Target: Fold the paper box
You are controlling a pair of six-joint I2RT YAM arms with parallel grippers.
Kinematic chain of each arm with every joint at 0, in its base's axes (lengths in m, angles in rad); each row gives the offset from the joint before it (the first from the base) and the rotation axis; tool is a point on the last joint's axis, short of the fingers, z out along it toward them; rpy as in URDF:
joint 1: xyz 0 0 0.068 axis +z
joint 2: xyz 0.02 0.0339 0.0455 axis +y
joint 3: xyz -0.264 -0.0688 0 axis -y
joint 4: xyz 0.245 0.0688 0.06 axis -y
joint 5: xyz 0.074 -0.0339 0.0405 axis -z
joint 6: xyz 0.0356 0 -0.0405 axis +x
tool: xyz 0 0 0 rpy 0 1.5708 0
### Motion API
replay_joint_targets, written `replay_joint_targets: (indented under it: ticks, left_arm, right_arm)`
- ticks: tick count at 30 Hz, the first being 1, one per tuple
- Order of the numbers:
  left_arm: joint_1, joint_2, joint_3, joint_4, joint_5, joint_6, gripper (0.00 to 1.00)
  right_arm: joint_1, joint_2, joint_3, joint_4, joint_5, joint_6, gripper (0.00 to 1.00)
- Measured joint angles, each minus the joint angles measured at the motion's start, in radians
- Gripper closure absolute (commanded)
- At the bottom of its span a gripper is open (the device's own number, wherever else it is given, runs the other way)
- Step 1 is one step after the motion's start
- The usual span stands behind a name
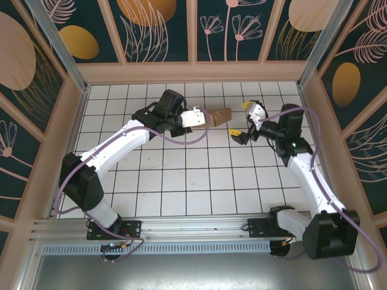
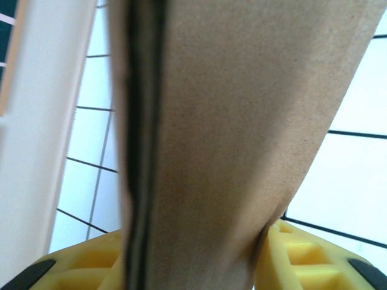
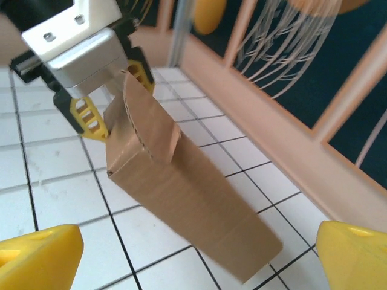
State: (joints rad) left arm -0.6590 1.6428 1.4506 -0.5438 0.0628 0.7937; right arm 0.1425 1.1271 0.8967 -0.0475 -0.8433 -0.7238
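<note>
Up near the back wall, the paper box (image 1: 219, 116) is a narrow, folded length of plain brown cardboard over the far middle of the white-tiled surface (image 1: 181, 181). One end is pinched in the left claw (image 1: 202, 118). From the left wrist, the cardboard rises between that claw's yellow fingers (image 2: 305, 260), which press against it on both sides, and a dark seam runs down its left edge. From the right wrist, the box (image 3: 181, 187) slants down from the left claw (image 3: 115, 93) toward the tiles, with a rounded flap folded over its upper end. Whether its lower end touches the surface cannot be told.

Just beside the box's free end hangs the right claw (image 1: 240, 119), its jaws spread wide and holding nothing. Its yellow fingertips (image 3: 42, 254) sit well apart at the bottom corners of its own camera view, with the box between and beyond them. Peach-framed walls (image 1: 151, 24) with dark floral panels enclose the surface.
</note>
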Motion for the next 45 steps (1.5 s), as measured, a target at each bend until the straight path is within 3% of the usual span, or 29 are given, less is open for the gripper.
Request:
replay_joint_targets:
  ticks: [8,16,37,42,45]
  left_arm:
    - [0.0,0.007,0.034,-0.102,0.042,0.001,0.75]
    - [0.006,0.021,0.047,-0.155,0.024,0.014,0.75]
    - [0.026,0.071,0.09,-0.137,0.047,0.028,0.73]
    - [0.026,0.076,0.093,-0.137,0.051,0.031,0.73]
    - [0.026,0.079,0.097,-0.138,0.058,0.032,0.73]
  right_arm:
    - [0.163,0.254,0.282,-0.296,0.053,-0.289,0.01]
    - [0.201,0.356,0.378,-0.437,0.058,-0.396,0.02]
    - [0.215,0.279,0.305,-0.465,0.065,-0.393,0.02]
    - [0.228,0.314,0.321,-0.453,0.081,-0.385,0.09]
    - [0.238,0.357,0.338,-0.438,0.104,-0.381,0.24]
